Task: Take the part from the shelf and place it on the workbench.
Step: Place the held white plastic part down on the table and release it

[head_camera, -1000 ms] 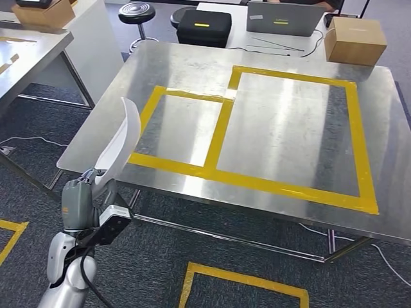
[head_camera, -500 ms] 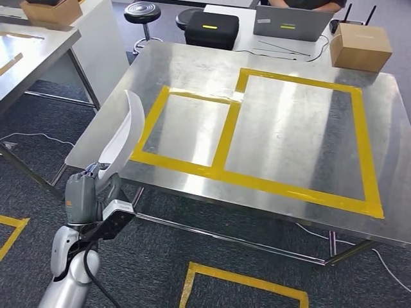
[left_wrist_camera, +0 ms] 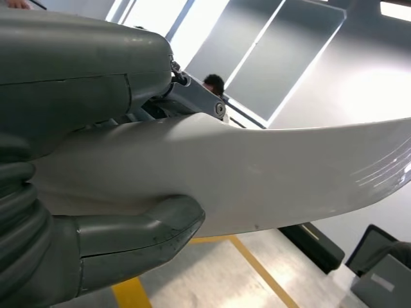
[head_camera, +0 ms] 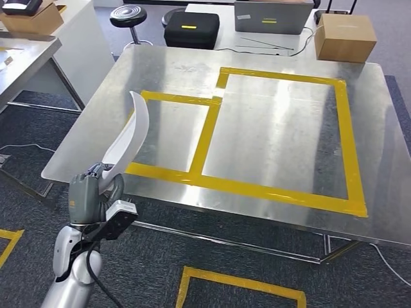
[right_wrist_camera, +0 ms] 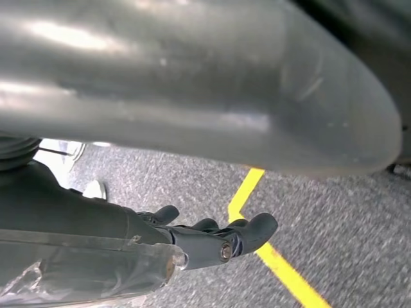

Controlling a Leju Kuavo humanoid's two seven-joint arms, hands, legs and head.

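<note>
The view has swung across the last second, a sign the robot is walking or turning, and the desk (head_camera: 291, 212) sits a touch closer to square in front of it. The left hand (head_camera: 90, 196) hasn't altered its hold: fingers (left_wrist_camera: 140, 234) wrapped tight round the narrow end of the part (head_camera: 127, 138), thumb below, other fingers above, no gap showing. The part is a long white curved shell, standing up from the hand and leaning toward the desk, its upper tip over the near left corner area by the smaller yellow box (head_camera: 176, 131). It's carried in the air, not touching the metal.

So my read: pickup's done, we're in the approach, placing is all that's left.

The right hand (right_wrist_camera: 213, 240) hangs low over the carpet, fingers loosely curled, and I see nothing in them.

Room to work, then. The desk's near edge runs just ahead of the left hand, and the hand is already above the top, so I'd expect it can go forward without having to rise first. Both taped boxes are bare. The cardboard box (head_camera: 345, 37), laptop (head_camera: 271, 16) and black case (head_camera: 190, 30) sit well back along the far side. A stool (head_camera: 128, 16) and another desk (head_camera: 24, 61) stand off to the left, apart from the path.
</note>
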